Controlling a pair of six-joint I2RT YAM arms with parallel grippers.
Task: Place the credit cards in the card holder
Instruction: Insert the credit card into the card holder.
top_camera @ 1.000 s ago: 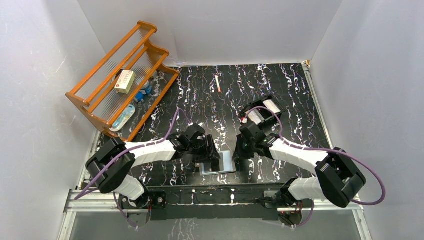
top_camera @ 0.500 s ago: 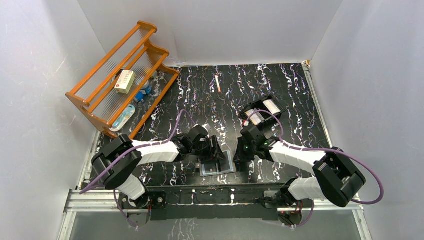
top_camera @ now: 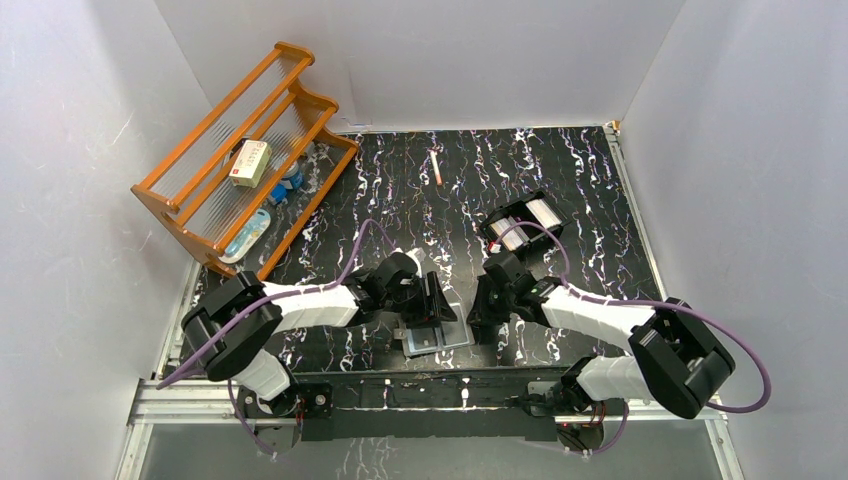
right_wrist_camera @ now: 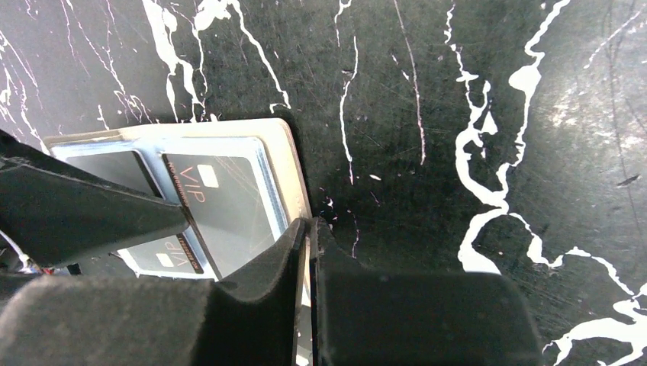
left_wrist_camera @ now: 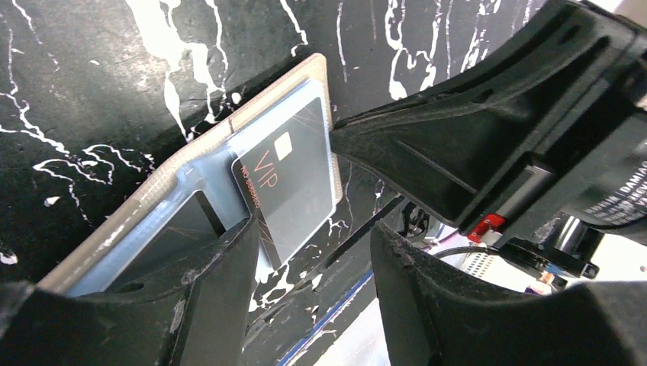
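Now: card holder (top_camera: 437, 335) lies open flat on the marbled table (top_camera: 600, 190), nr the front edge, btwn both grippers. L gripper (top_camera: 432, 312) is about half open, one finger over the holder's pale-blue inside. Dark VIP card (left_wrist_camera: 294, 183) sits in a pocket (a second shows in the right wrist view). R gripper (top_camera: 482, 318) has its fingers pressed together at the holder's rim; can't tell if they pinch anything. More credit cards (top_camera: 540, 213) are in the black tray (top_camera: 503, 238), well apart.

White shells (top_camera: 305, 300), black joints (top_camera: 235, 335), purple cables (top_camera: 357, 240); the left claw (left_wrist_camera: 313, 230) and right claw (right_wrist_camera: 307, 229) look like black plastic.
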